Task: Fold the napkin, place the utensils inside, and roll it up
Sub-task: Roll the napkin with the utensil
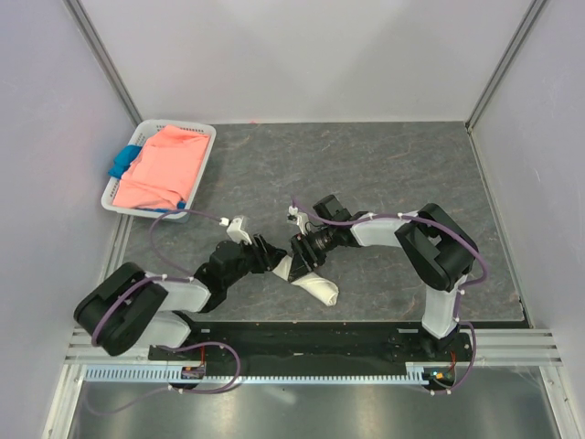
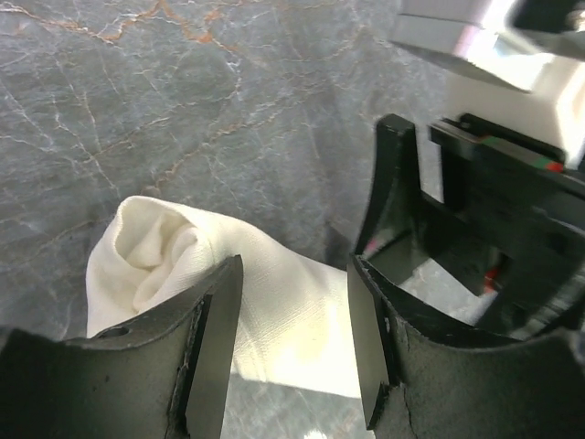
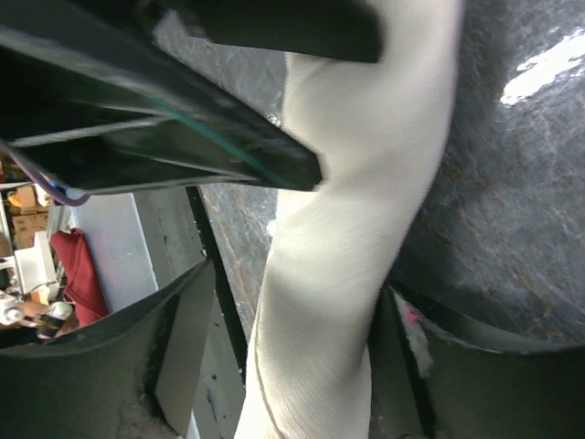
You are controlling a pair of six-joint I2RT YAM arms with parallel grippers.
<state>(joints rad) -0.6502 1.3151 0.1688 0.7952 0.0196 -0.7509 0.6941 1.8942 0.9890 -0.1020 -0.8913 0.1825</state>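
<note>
The off-white napkin [image 1: 316, 289] lies rolled into a tube on the dark table near the front, between both grippers. My left gripper [image 1: 276, 262] is half open, its jaws standing on either side of the roll [image 2: 274, 302]. My right gripper [image 1: 298, 252] is open too, and the roll [image 3: 347, 274] runs between its fingers, lying against the right one. In the right wrist view the left gripper's black body [image 3: 183, 119] crosses above the roll. The copper-brown spoon is hidden in every view.
A white basket [image 1: 203, 165] at the back left holds the salmon-pink cloth [image 1: 160, 169] and a blue cloth [image 1: 120, 166]. The two grippers are almost touching. The table's front edge and the black rail [image 1: 311, 343] lie just in front of the roll.
</note>
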